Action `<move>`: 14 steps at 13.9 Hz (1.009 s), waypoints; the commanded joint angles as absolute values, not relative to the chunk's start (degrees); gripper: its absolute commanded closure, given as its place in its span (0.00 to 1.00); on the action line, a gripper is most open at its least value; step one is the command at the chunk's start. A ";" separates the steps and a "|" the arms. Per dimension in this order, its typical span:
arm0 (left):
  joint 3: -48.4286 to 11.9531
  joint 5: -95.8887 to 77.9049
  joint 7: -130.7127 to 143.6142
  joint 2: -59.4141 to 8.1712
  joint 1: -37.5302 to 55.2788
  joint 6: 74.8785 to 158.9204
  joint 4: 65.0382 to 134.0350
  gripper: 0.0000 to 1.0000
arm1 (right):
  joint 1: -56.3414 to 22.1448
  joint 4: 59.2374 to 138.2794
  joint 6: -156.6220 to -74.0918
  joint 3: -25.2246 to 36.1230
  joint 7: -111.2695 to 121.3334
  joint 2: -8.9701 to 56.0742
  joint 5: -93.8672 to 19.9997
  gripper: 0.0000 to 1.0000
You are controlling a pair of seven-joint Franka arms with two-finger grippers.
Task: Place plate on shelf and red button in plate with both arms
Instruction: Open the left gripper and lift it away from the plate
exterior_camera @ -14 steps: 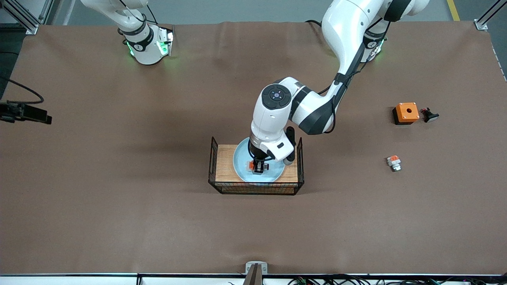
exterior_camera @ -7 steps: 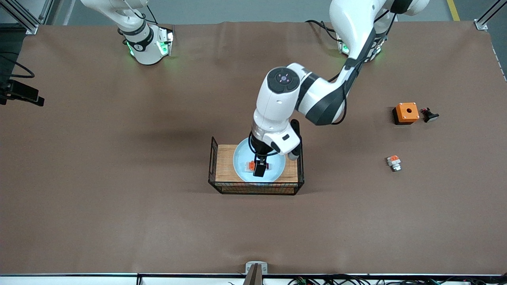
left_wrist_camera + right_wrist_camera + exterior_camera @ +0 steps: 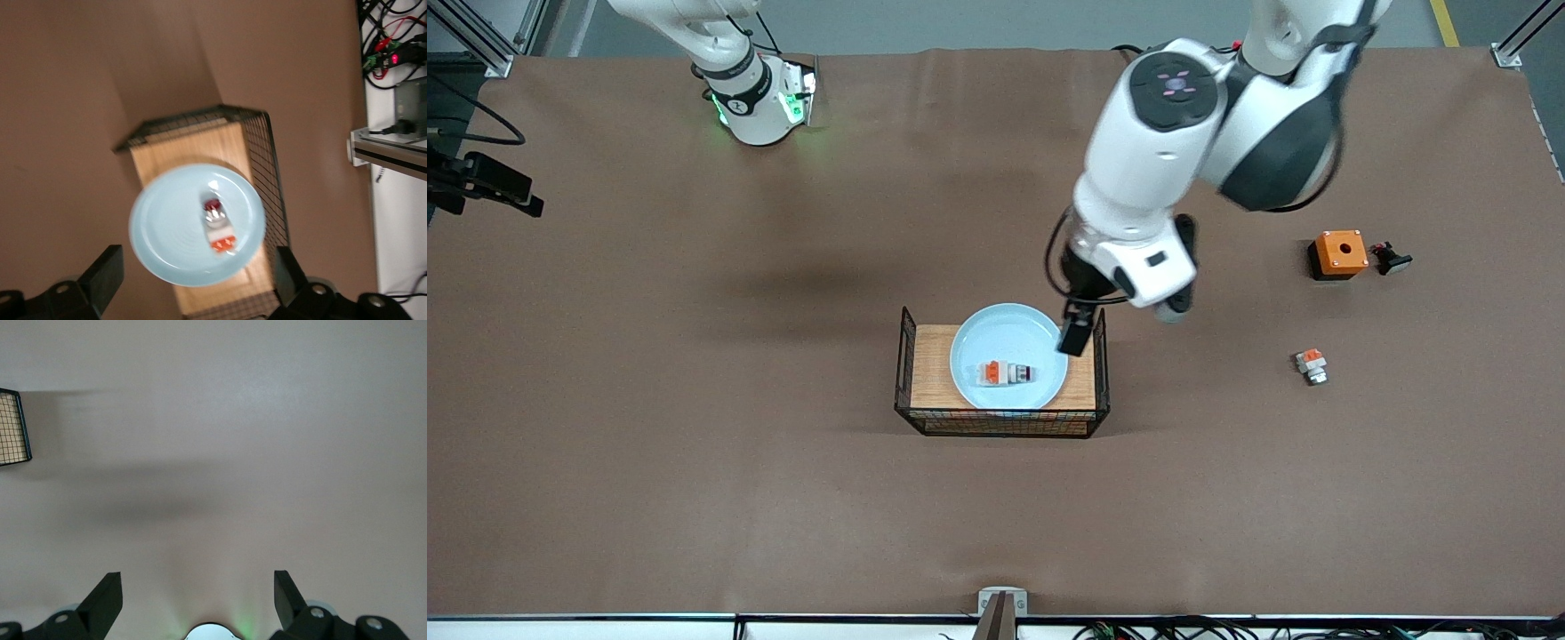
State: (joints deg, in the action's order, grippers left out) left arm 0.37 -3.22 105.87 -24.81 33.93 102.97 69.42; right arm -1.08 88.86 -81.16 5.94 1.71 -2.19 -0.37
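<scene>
The light blue plate (image 3: 1009,336) lies in a wire basket (image 3: 907,356) with a wooden floor at mid-table. The red button (image 3: 1006,372) lies on its side on the plate, orange block toward the right arm's end, dark red cap toward the left arm's end. My left gripper (image 3: 1079,331) is open and empty, raised over the basket's edge at the left arm's end. The left wrist view shows the plate (image 3: 167,233), the button (image 3: 217,223) and the basket (image 3: 267,167) below the left gripper (image 3: 197,280). My right gripper (image 3: 198,603) is open and empty, high over bare table.
An orange box with a round hole (image 3: 1339,253) and a small dark part (image 3: 1392,260) sit toward the left arm's end. An orange-and-white part (image 3: 1312,365) lies nearer the front camera than they do. A basket corner (image 3: 13,427) shows in the right wrist view.
The left gripper let go of the red button, which stays on the plate. It rose and moved toward the left arm's end. A dark shape at the right arm's end shifted.
</scene>
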 commanded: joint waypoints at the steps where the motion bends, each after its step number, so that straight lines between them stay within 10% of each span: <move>1: 0.26 -6.93 92.78 -19.35 29.29 92.33 71.45 0.00 | -0.09 91.40 -82.35 5.27 2.11 -4.30 -0.88 0.00; 14: 0.26 -6.50 46.36 -4.05 5.38 76.03 85.51 0.00 | 0.88 92.37 -85.87 4.83 2.46 -5.89 -0.88 0.00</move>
